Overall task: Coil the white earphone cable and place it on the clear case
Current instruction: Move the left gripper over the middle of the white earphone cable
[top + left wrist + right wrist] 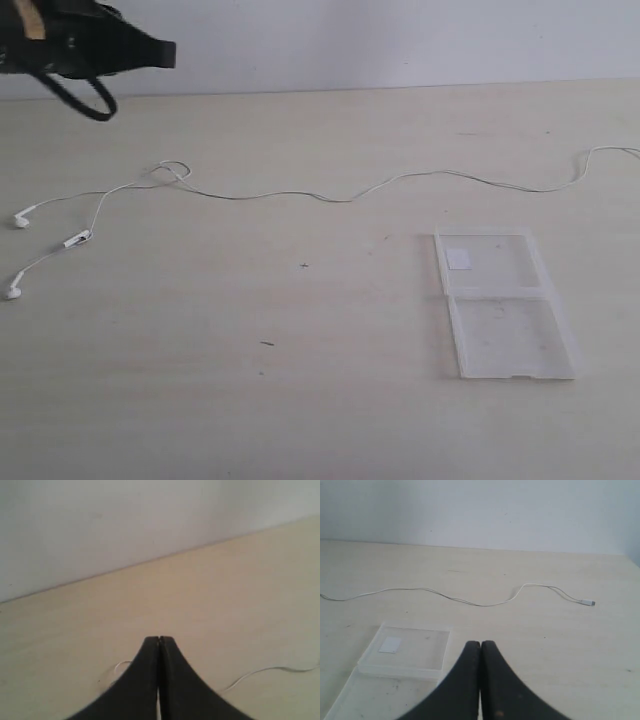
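Note:
The white earphone cable (pixel 300 196) lies stretched across the table, from two earbuds (pixel 20 220) and an inline remote (pixel 76 239) at the left to the right edge of the exterior view. Its plug end (pixel 588 602) shows in the right wrist view. The clear case (pixel 505 305) lies open and flat at the right, a white sticker (pixel 459 259) on its far half. My left gripper (pixel 159 640) is shut and empty, raised at the upper left (pixel 150 52) above the cable's small loop. My right gripper (pixel 481 644) is shut and empty beside the case (pixel 405 655); the exterior view does not show it.
A pale wall (pixel 400 40) runs along the table's far edge. A few small dark specks (pixel 268 343) mark the tabletop between the cable and the front edge.

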`<state>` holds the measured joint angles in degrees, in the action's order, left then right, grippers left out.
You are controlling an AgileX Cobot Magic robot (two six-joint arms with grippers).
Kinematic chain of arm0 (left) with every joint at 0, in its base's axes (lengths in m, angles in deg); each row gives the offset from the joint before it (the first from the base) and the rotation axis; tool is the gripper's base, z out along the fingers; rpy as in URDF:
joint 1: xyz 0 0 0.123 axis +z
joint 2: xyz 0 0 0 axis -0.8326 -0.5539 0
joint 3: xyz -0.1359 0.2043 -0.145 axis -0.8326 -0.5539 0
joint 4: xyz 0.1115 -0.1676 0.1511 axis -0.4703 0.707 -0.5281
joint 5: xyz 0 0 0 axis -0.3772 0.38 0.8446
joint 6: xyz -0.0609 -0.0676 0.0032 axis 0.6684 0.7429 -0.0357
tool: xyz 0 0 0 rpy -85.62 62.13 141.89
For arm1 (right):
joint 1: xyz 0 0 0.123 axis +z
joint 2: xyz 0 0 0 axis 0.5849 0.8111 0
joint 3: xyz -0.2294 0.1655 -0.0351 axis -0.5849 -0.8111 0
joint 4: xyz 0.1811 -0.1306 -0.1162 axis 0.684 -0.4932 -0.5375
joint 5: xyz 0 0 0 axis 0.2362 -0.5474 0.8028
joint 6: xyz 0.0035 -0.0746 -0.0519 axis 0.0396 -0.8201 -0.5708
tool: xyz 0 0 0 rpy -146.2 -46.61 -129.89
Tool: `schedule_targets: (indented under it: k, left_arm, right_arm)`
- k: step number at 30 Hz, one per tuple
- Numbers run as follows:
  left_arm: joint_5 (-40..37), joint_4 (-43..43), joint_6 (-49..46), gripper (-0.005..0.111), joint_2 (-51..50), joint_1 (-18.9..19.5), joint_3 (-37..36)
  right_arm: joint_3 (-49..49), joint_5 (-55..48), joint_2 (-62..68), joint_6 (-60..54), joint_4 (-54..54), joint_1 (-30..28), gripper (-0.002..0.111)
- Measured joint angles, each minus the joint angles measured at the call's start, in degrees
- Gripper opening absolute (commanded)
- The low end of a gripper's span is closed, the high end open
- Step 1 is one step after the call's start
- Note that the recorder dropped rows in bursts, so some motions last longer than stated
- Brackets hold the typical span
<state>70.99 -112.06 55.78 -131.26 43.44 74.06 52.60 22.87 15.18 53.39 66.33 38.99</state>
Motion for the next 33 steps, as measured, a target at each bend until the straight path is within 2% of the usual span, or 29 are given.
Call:
schedule_targets:
  k: [3,4,5,6,7,8,9,10,11,13,19,27,30,33]
  left_arm:
    - [-13.4,-0.4,-5.3,0.0,-5.7,-4.1,10.1]
    - [-20.2,2.5,-12.7,0.0,-8.6,-6.3,16.4]
    - [-23.1,5.3,-17.5,0.0,-10.2,-7.4,19.9]
    - [-28.9,12.9,-28.8,0.0,-13.2,-8.8,27.0]
    - [-31.5,16.5,-33.7,0.0,-14.4,-9.4,30.5]
    - [-38.1,24.8,-44.8,0.0,-17.7,-9.8,37.4]
    - [-40.9,27.2,-48.3,0.0,-19.6,-9.9,40.0]
    - [-47.6,30.8,-54.7,0.0,-23.6,-9.9,46.3]
    - [-51.0,31.8,-57.3,0.0,-25.2,-9.9,48.6]
    - [-61.1,32.3,-64.6,0.0,-32.8,-9.9,57.6]
    - [-64.1,31.5,-76.8,0.002,-46.0,-9.9,68.2]
    - [-64.2,30.8,-79.5,0.013,-52.9,-11.4,75.9]
    - [-64.2,30.7,-79.5,0.02,-53.8,-13.2,76.9]
    - [-64.2,29.2,-79.5,0.033,-54.5,-15.1,77.1]
  right_arm:
    - [0.0,0.0,0.0,0.0,0.0,0.0,0.0]
    - [0.0,0.0,0.0,0.0,0.0,0.0,0.0]
    - [0.0,0.0,0.0,0.0,0.0,0.0,0.0]
    - [0.0,0.0,0.0,0.0,0.0,0.0,0.0]
    - [0.0,0.0,0.0,0.0,0.0,0.0,0.0]
    - [0.0,0.0,0.0,0.0,0.0,0.0,0.0]
    - [0.0,0.0,0.0,0.0,0.0,0.0,0.0]
    - [0.0,0.0,0.0,0.0,0.0,0.0,0.0]
    - [0.0,0.0,0.0,0.0,0.0,0.0,0.0]
    - [0.0,0.0,0.0,0.0,0.0,0.0,0.0]
    - [0.0,0.0,0.0,0.0,0.0,0.0,0.0]
    - [0.0,0.0,0.0,0.0,0.0,0.0,0.0]
    - [0.0,0.0,0.0,0.0,0.0,0.0,0.0]
    - [0.0,0.0,0.0,0.0,0.0,0.0,0.0]
